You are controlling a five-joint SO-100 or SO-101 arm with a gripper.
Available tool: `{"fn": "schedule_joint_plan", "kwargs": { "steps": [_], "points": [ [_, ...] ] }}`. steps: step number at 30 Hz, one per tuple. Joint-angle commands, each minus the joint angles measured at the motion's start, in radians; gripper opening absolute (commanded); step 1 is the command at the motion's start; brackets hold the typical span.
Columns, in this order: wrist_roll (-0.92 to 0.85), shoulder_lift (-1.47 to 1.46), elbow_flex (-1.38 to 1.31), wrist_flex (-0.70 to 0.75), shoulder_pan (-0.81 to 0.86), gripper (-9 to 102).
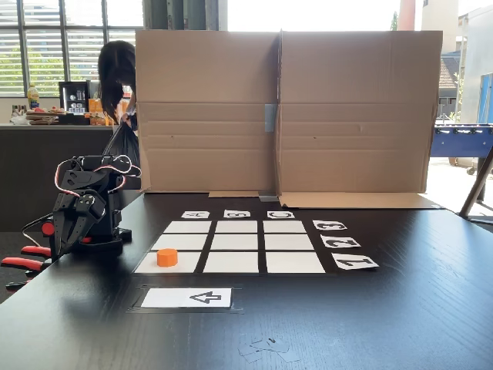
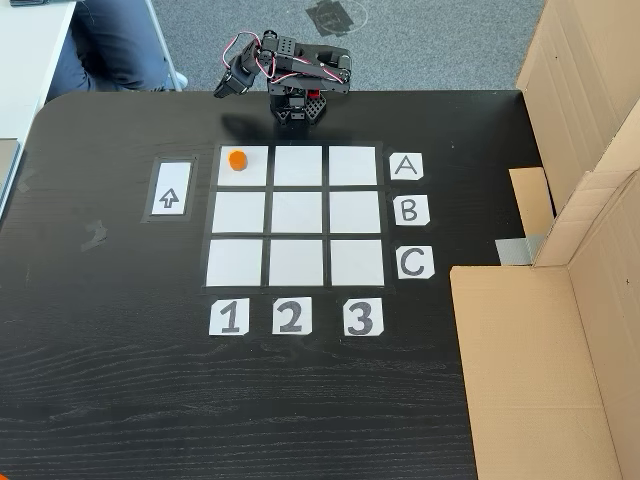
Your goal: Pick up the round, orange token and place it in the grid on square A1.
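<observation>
Gripper sits folded back by the arm's base, just off the grid, nothing in it; can't tell if the fingers are apart or together. Orange token already lies in square A1, the corner cell lining up with the "A" card and "1" card, so the job looks done. Other cards read B, C, 2, 3, plus one arrow card beside A1.

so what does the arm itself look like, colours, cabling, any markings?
The arm is all black plastic, blocky servo segments on a black base. Loose red, white and dark servo wires loop over its top, seen in both fixed views. The gripper is black too, with two tapered fingers and a red-orange knob beside it. Red-handled clamps sit at the base. No legible markings.
</observation>
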Motion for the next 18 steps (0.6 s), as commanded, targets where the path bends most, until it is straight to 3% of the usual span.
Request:
{"fn": "schedule_joint_plan", "kwargs": {
  "steps": [1,18],
  "points": [
    [-0.006,0.002,0.002,0.005,0.003,-1],
    [-0.006,0.002,0.002,0.005,0.012,-1]
  ]
}}
